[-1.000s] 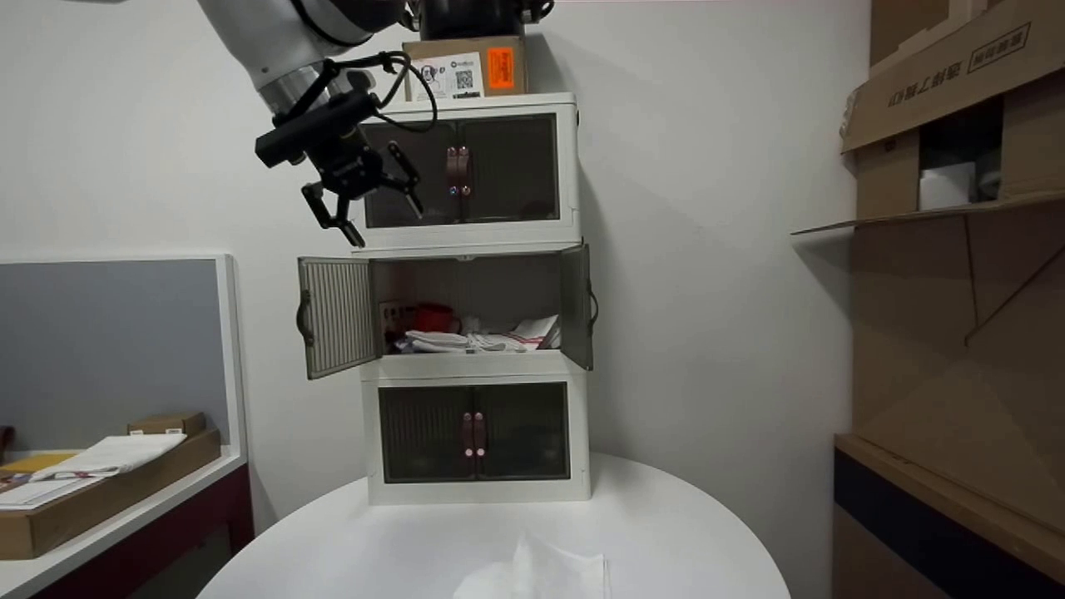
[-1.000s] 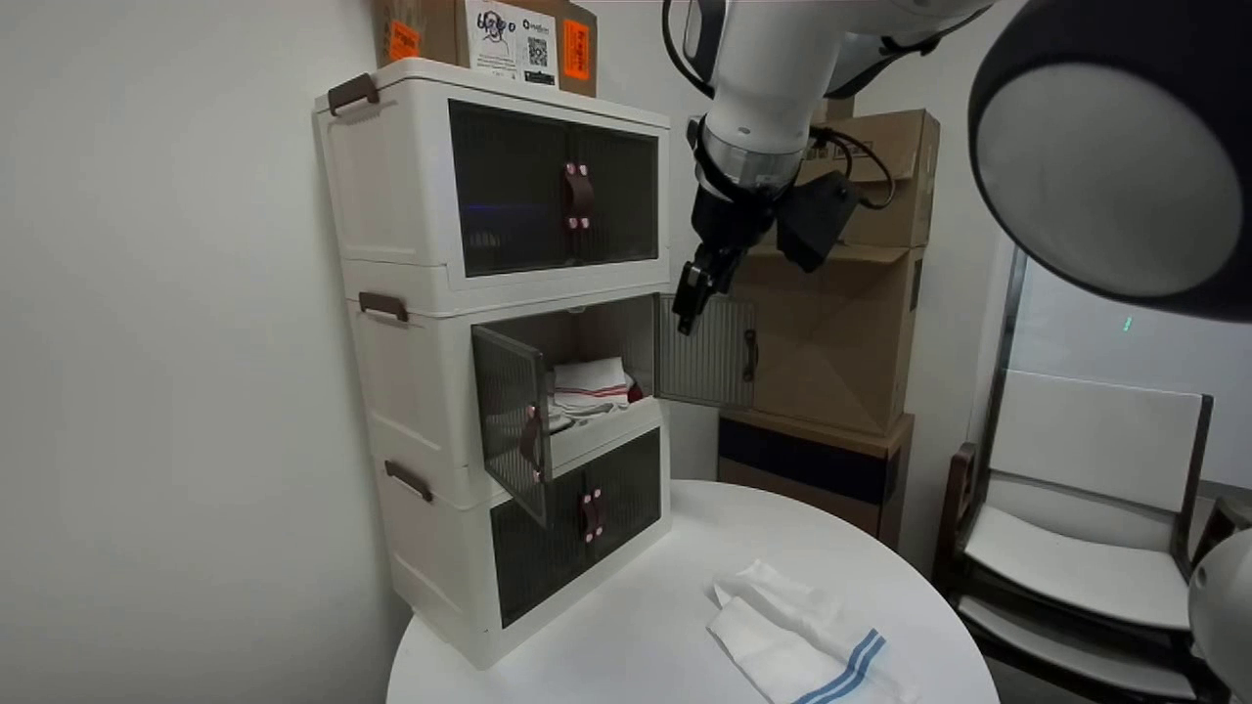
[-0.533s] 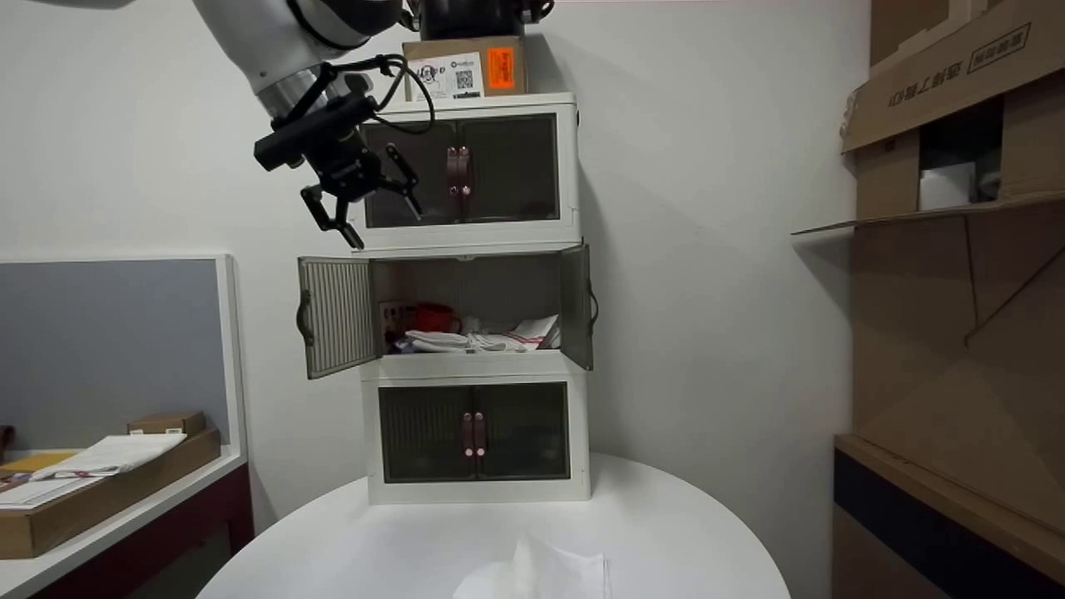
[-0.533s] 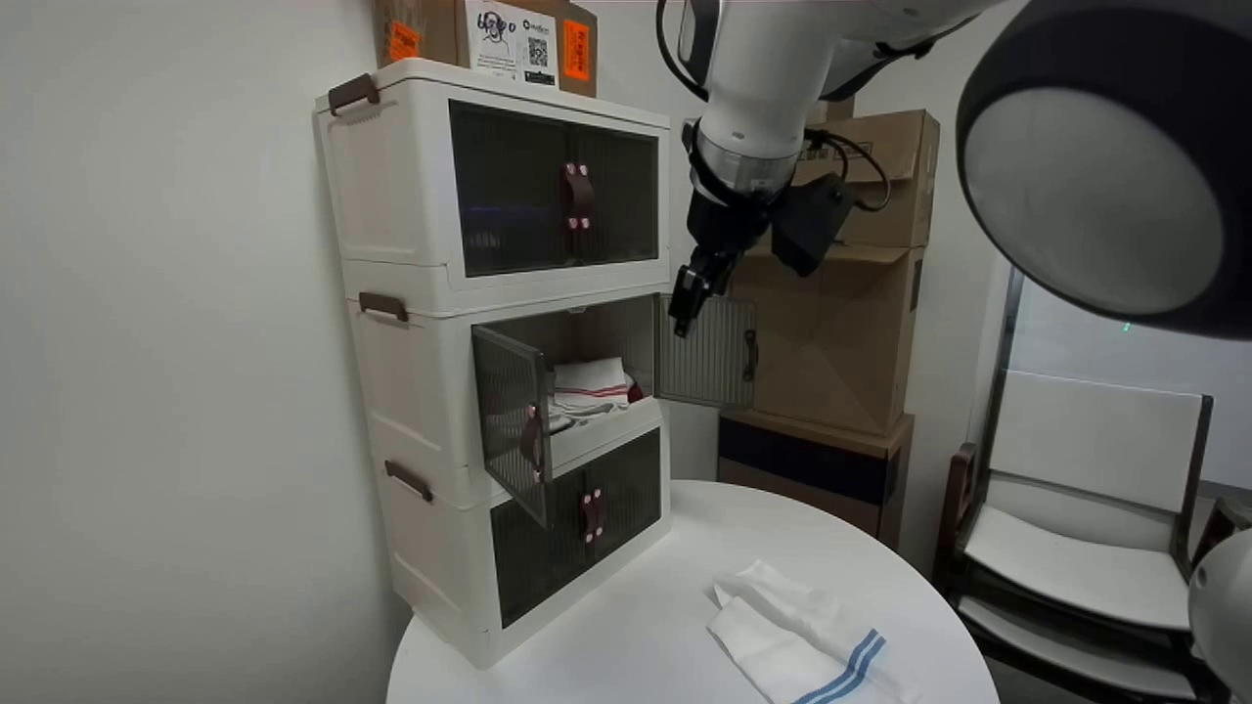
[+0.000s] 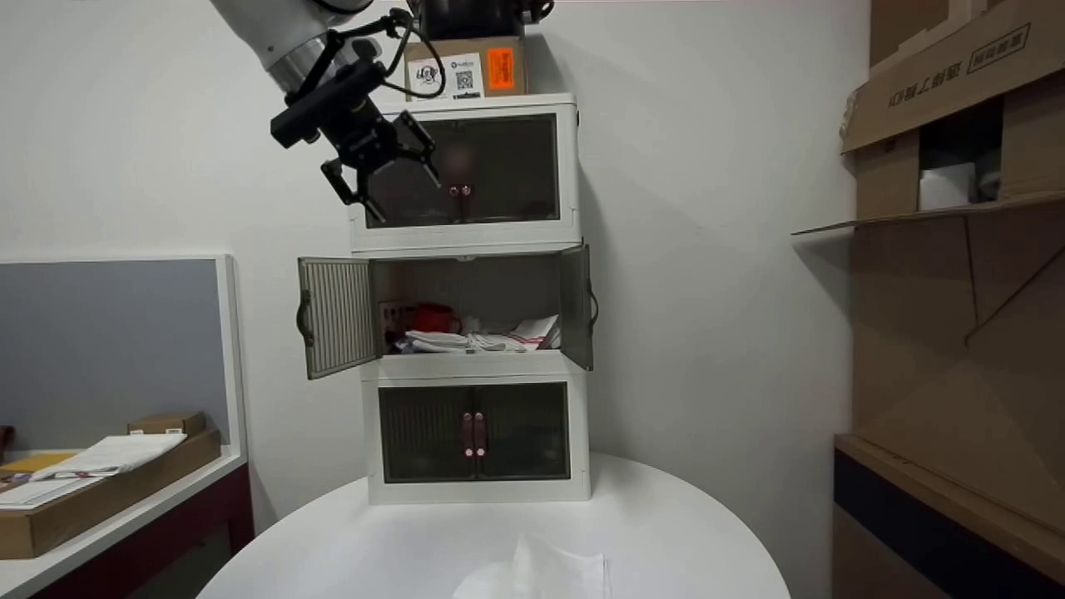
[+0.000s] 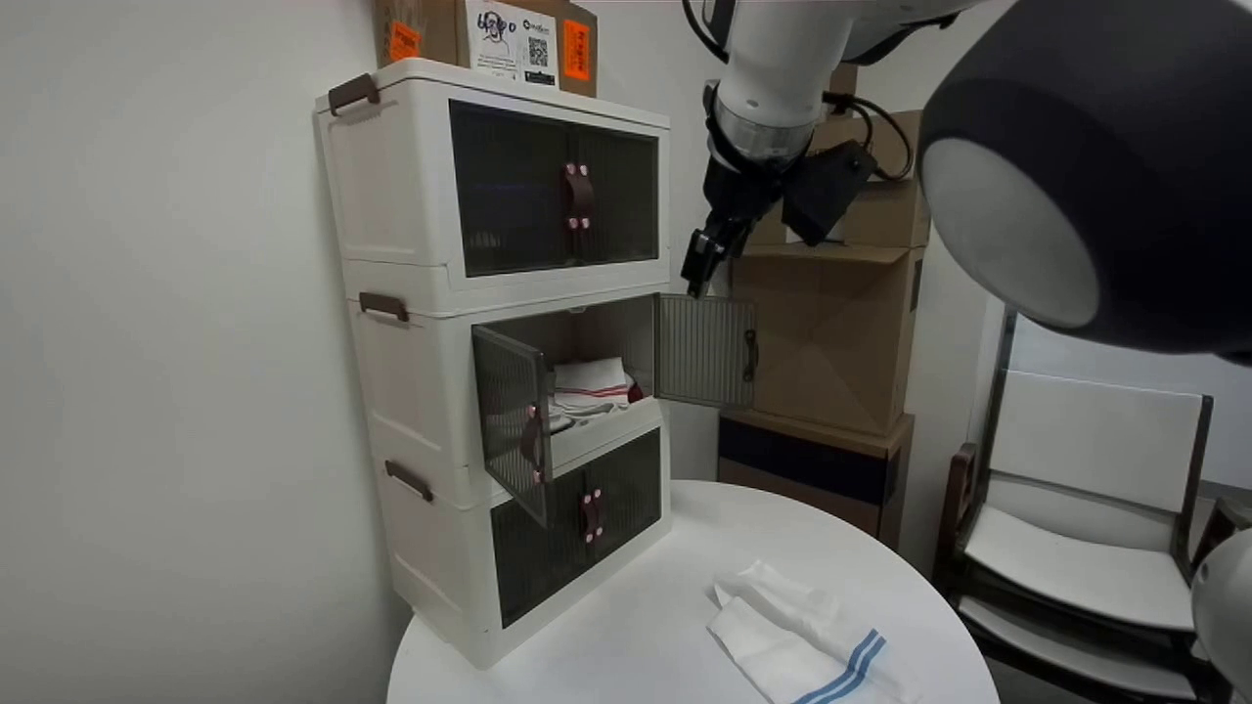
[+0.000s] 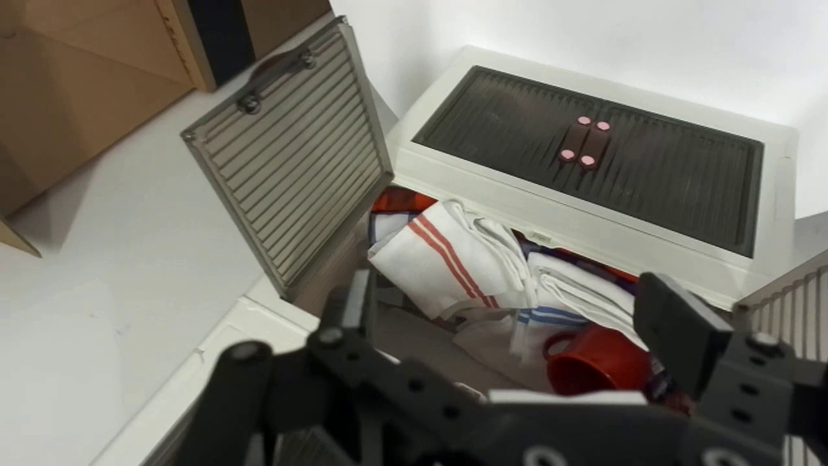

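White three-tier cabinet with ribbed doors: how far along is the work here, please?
Looks done: both grey ribbed middle doors stand open, showing a folded white red-striped cloth and a red mug inside. In hand: nothing; the black two-finger gripper hangs open and empty. Left, perhaps: handling the white blue-striped cloth lying on the round white table, then shutting the doors.

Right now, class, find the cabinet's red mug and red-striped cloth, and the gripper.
Red mug (image 7: pixel 609 351), wrist view: its side.
Red-striped cloth (image 7: pixel 453 262), wrist view: striped face.
Gripper (image 5: pixel 410 201), in an exterior view: between its tips.
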Controlling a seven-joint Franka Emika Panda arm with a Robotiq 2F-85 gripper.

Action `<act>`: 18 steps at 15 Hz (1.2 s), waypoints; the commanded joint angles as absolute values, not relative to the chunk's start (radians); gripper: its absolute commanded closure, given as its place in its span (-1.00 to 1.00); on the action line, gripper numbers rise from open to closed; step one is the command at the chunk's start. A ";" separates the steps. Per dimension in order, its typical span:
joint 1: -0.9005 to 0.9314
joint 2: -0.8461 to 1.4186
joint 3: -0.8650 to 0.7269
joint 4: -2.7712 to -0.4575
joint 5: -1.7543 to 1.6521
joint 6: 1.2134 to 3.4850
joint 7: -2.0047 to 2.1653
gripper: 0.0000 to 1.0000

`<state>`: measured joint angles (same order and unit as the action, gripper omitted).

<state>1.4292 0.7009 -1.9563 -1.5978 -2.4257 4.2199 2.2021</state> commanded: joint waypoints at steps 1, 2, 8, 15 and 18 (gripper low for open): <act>1.348 0.604 -1.898 -1.469 -2.544 4.233 2.199 -1.00; 1.295 0.598 -1.880 -1.417 -2.544 4.271 2.176 -1.00; 1.001 0.539 -1.654 -1.358 -2.512 4.250 2.003 -1.00; 0.661 0.509 -1.285 -1.276 -2.524 4.245 1.895 -1.00; 0.551 0.519 -1.180 -1.227 -2.512 4.245 1.908 -1.00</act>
